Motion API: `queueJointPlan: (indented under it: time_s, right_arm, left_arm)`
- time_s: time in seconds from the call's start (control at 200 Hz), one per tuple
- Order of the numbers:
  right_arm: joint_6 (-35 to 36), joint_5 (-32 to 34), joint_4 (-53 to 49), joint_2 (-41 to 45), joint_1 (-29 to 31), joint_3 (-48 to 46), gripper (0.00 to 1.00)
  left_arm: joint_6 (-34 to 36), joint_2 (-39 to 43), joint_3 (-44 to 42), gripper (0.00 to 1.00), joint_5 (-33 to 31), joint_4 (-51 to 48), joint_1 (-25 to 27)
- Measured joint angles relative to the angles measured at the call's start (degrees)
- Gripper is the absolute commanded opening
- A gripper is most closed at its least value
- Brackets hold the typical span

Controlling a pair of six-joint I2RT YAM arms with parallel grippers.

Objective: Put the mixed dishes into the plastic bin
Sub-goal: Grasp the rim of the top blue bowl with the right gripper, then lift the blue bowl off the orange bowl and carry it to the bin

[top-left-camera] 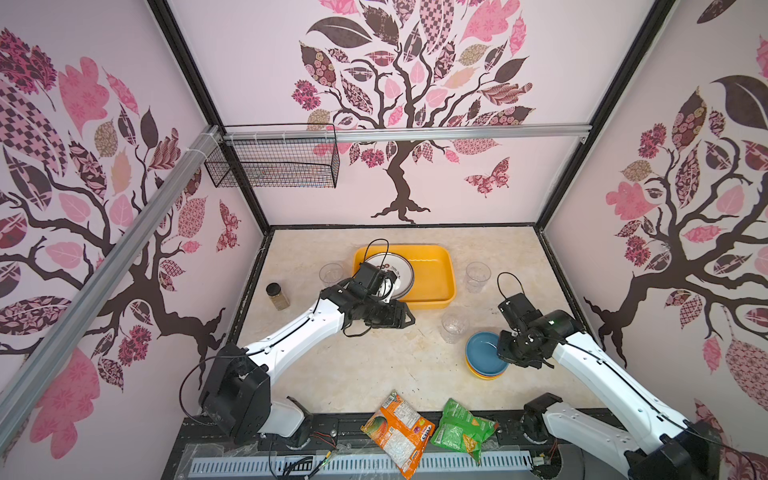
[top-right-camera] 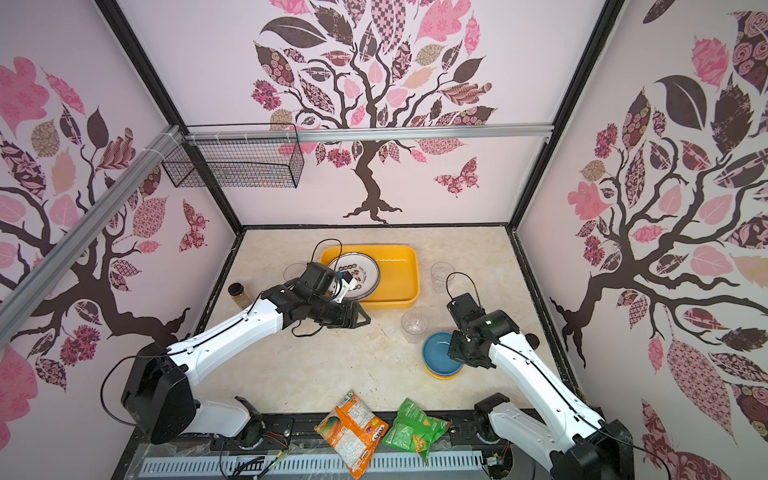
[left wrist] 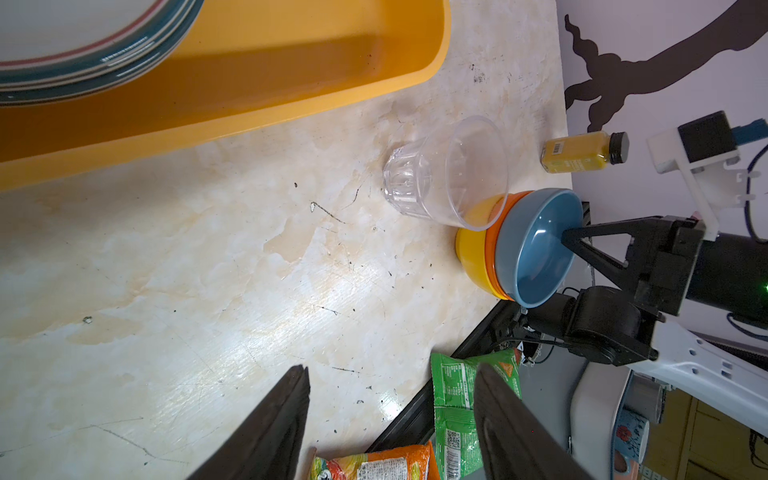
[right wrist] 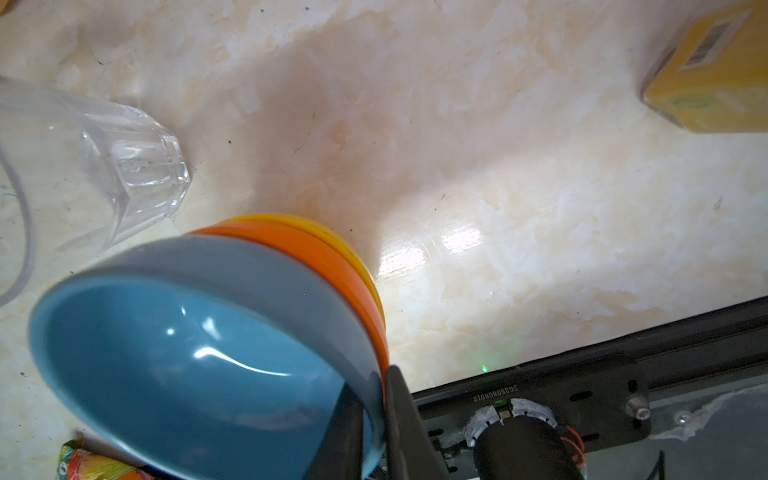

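The plastic bin (top-left-camera: 438,266) (top-right-camera: 401,266) is a shallow yellow-orange tub at the back of the table. It holds stacked white plates (top-left-camera: 397,266) (top-right-camera: 365,270) (left wrist: 83,37). A blue bowl (top-left-camera: 482,347) (top-right-camera: 436,349) (left wrist: 536,249) (right wrist: 187,353) sits on top of an orange and a yellow bowl at the right. My right gripper (top-left-camera: 500,353) (right wrist: 374,401) is shut on the blue bowl's rim, one finger inside and one outside. Three clear cups (top-left-camera: 331,274) (top-left-camera: 478,276) (top-left-camera: 455,326) stand upright around the bin. My left gripper (top-left-camera: 409,318) (top-right-camera: 365,319) (left wrist: 392,382) hovers open and empty in front of the bin.
A dark-lidded spice jar (top-left-camera: 277,296) stands at the left. Orange (top-left-camera: 399,436) and green (top-left-camera: 461,428) snack bags lie at the front edge. A small yellow bottle (left wrist: 582,151) (right wrist: 715,75) stands by the right wall. A black wire basket (top-left-camera: 274,162) hangs on the back rail.
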State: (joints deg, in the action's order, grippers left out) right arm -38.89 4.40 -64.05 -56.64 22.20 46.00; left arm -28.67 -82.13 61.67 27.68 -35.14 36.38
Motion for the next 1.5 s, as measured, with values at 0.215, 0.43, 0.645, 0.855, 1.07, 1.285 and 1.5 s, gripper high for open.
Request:
queueJointPlan:
  time_s: [0.215,0.43,0.645,0.855,1.07,1.285,1.5]
  right_arm:
    - [0.7,-0.2,-0.5,0.0,0.0,0.0,0.06]
    - [1.8,-0.4,-1.6,0.0,0.0,0.5,0.00]
    - [2.9,-0.7,-4.5,1.2,0.0,4.3,0.00]
    - [3.8,-0.7,-7.5,2.2,0.0,9.7,0.00]
    - [5.0,-1.1,-10.7,2.0,0.0,17.2,0.00]
    - [6.8,-1.8,-10.9,-1.0,0.0,24.3,0.00]
    - [7.9,-3.8,-6.5,-5.5,0.0,25.2,0.00]
  left_arm:
    - [-0.3,-0.1,-1.0,0.65,0.4,0.5,0.0]
    - [-0.3,-0.1,-1.5,0.65,0.6,0.9,0.0]
    - [-0.3,-0.1,-1.5,0.65,0.7,1.8,0.0]
    - [-0.5,-0.1,-1.5,0.65,0.7,2.3,0.0]
    - [-1.4,0.6,-1.5,0.65,0.6,2.7,0.0]
    - [-3.0,4.9,-1.5,0.67,-2.1,3.0,-0.3]
    - [-6.4,11.7,-4.4,0.69,-3.9,4.8,-5.9]
